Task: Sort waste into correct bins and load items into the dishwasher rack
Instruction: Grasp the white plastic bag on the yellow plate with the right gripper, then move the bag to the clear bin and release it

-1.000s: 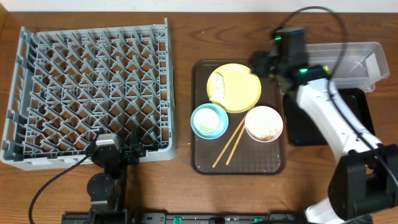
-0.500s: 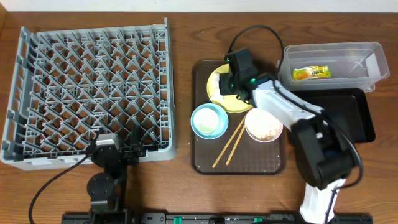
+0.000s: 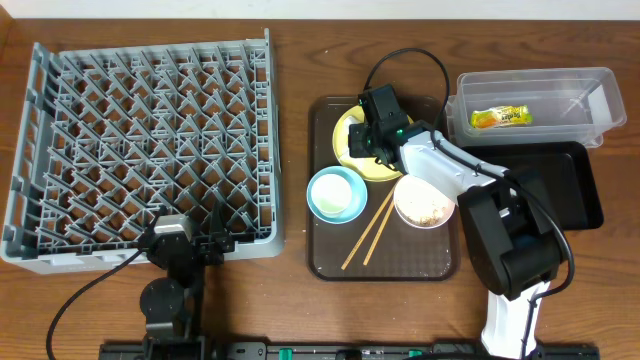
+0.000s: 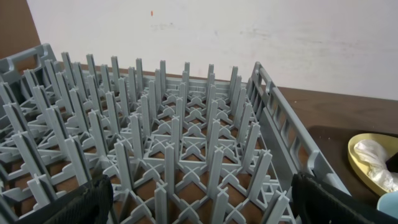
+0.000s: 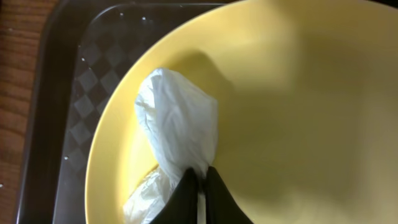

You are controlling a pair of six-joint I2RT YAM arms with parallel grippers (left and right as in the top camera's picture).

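Note:
My right gripper [image 5: 200, 179] is shut on the crumpled white wrapper [image 5: 177, 124], pinching its lower end against the yellow plate [image 5: 298, 124]. From overhead the right gripper [image 3: 362, 143] covers the plate [image 3: 346, 155] on the brown serving tray [image 3: 330, 255]. The green-and-orange snack wrapper [image 3: 500, 117] lies in the clear tub [image 3: 560, 78]; the black tray [image 3: 575, 185] sits in front of it. The white bowl [image 3: 424, 199] holds beige scraps. A blue bowl [image 3: 335, 193] and chopsticks [image 3: 368, 232] share the tray. My left gripper [image 3: 213, 238] hangs open at the grey dishwasher rack [image 3: 140, 140].
In the left wrist view, the rack's upright pegs [image 4: 174, 137] fill the space between my wide-apart left fingers [image 4: 81, 199]. The right arm's cable [image 3: 400, 60] loops over the table behind the serving tray. Bare wood runs between rack and tray.
The right arm swung from the clear tub, leaving the snack wrapper inside, across to the yellow plate, and its jaws closed on the white wrapper. The left arm stayed still.

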